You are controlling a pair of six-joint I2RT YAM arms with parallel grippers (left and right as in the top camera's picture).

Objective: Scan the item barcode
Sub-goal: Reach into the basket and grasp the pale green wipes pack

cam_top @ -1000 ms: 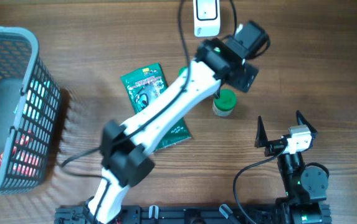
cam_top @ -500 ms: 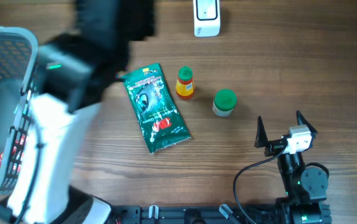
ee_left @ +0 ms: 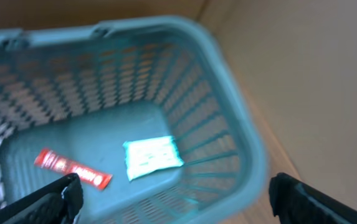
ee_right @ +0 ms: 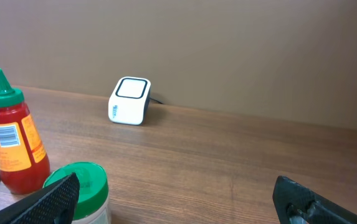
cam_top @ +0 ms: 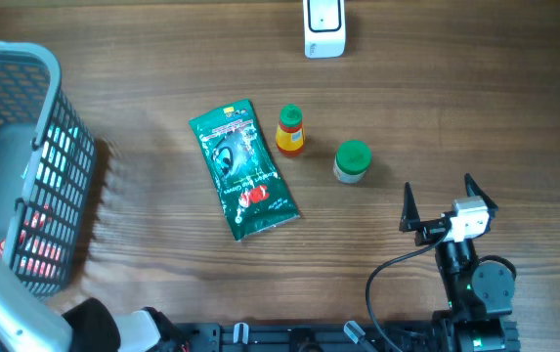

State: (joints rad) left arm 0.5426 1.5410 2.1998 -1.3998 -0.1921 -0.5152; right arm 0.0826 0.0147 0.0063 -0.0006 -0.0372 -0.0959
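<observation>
Wooden table [cam_top: 162, 59]: green packet [cam_top: 244, 168] lies well apart from right pincer [cam_top: 437, 184].

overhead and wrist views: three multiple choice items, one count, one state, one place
1. Items lying in the grey-blue plastic mesh basket? A none; B two; C four.
2. The right hand is: A open, empty; B shut on a bottle; C shut on a pouch.
3. The white box-shaped scanner stands: A in the basket; B at the far edge of the wooden table; C beside the right hand.
B: red sachet and pale flat packet inside. A: its fingers stand wide apart, nothing between. B: it sits at the overhead view's top.
</observation>
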